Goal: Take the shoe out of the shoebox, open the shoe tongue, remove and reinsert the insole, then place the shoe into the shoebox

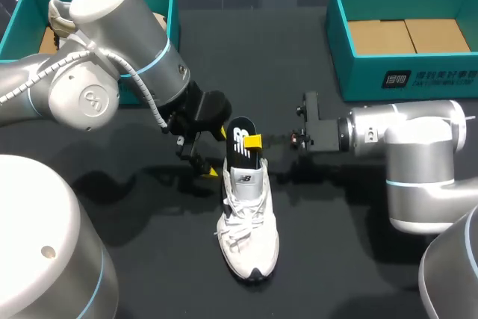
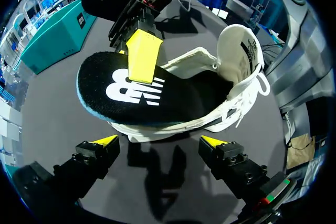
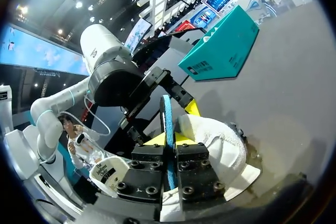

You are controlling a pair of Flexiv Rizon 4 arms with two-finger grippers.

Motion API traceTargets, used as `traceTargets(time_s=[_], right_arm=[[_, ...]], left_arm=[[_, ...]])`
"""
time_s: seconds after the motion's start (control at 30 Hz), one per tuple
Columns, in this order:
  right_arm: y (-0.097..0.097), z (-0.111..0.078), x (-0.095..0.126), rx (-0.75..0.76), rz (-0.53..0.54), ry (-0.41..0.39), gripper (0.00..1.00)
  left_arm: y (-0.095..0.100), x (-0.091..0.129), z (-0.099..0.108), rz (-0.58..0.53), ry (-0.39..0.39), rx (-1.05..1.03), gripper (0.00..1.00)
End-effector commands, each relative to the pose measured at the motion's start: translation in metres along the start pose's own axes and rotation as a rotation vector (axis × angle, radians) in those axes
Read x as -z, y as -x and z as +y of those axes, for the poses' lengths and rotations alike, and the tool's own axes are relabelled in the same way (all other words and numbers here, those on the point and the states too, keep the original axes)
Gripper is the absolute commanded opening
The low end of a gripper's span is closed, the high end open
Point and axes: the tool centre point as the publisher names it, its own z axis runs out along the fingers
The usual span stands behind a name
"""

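A white shoe (image 1: 248,223) stands on the dark table, toe toward the front. Its black insole (image 1: 240,142) with a white logo sticks up out of the heel opening. My right gripper (image 1: 255,141) is shut on the insole's edge. In the right wrist view the fingers (image 3: 169,141) pinch the blue-edged insole (image 3: 167,114) over the shoe (image 3: 223,148). My left gripper (image 1: 209,163) is open just left of the heel. In the left wrist view its tips (image 2: 156,142) stand wide apart, short of the shoe (image 2: 231,85) and insole (image 2: 123,95), holding nothing.
A teal shoebox (image 1: 340,42) with a cardboard floor sits at the back right. Another teal box (image 1: 22,16) at the back left holds a second shoe, largely hidden by my left arm. Dark table stretches in front of the shoe.
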Motion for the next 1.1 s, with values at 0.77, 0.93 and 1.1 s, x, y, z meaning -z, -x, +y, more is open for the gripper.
traceTargets(time_s=[0.77, 0.93, 1.1], right_arm=[[-0.006, -0.051, -0.009, -0.125, -0.053, -0.078, 0.00], [-0.008, -0.043, -0.009, -0.089, -0.054, -0.058, 0.36], [-0.009, -0.031, -0.009, -0.046, -0.054, -0.042, 0.44]], left_arm=[[0.000, 0.000, 0.000, 0.001, 0.001, -0.001, 1.00], [0.000, 0.000, 0.000, 0.001, 0.001, -0.001, 1.00], [0.000, 0.000, 0.000, 0.001, 0.001, -0.001, 1.00]])
